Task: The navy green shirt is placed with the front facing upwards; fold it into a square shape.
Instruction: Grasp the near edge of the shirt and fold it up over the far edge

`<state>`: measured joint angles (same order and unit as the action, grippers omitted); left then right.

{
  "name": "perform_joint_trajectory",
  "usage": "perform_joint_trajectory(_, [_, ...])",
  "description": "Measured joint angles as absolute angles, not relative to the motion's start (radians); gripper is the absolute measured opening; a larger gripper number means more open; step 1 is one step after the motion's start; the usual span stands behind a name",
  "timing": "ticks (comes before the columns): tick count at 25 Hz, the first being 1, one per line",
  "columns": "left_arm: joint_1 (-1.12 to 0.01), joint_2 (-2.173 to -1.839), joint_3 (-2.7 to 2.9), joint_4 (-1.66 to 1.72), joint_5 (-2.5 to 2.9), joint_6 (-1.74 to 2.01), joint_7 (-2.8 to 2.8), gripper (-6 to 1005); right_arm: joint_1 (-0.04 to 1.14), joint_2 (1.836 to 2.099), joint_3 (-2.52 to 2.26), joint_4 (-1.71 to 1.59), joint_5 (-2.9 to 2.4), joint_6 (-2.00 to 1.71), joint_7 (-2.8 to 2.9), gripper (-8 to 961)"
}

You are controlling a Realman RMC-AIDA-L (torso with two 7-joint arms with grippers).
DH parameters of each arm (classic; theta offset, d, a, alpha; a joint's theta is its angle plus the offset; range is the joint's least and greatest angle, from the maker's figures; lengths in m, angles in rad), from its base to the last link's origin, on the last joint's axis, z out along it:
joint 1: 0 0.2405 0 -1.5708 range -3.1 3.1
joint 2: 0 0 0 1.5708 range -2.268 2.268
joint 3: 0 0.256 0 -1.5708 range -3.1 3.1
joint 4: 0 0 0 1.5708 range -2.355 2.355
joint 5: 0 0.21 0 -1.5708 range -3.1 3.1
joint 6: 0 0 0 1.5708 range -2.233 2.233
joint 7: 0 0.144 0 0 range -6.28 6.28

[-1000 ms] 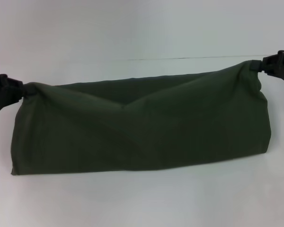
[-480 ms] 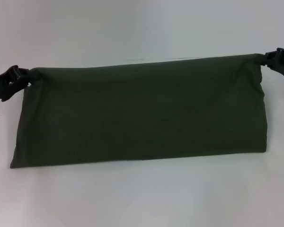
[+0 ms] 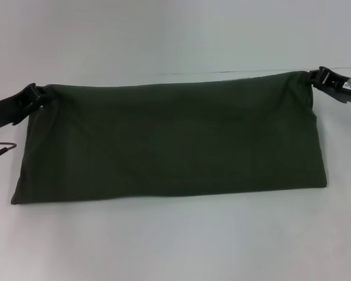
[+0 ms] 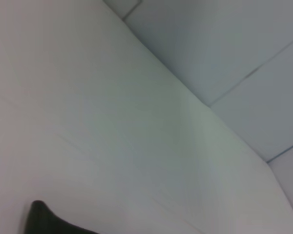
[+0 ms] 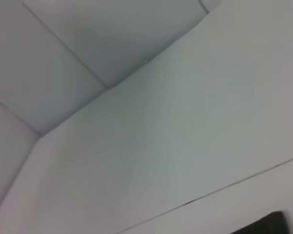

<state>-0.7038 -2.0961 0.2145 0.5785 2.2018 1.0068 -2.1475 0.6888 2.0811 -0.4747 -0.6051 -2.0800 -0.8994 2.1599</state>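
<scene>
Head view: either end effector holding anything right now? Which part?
Both. Left end effector pinches the navy green shirt at its far left corner; right end effector pinches the far right corner.

We see a plain white table [image 3: 175,246]; a thin dark seam line [image 3: 222,72] crosses it toward its far edge.

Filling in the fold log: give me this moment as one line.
shirt: folded into long band on table | left hand: gripping far left corner | right hand: gripping far right corner
</scene>
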Motion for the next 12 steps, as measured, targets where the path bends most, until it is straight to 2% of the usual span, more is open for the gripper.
perform_joint_trajectory(12, [-0.722,-2.137,0.215,0.549,2.15,0.889,-2.067,31,0.702,2.086,-0.491,-0.518,-1.972,-0.828,2.029,26])
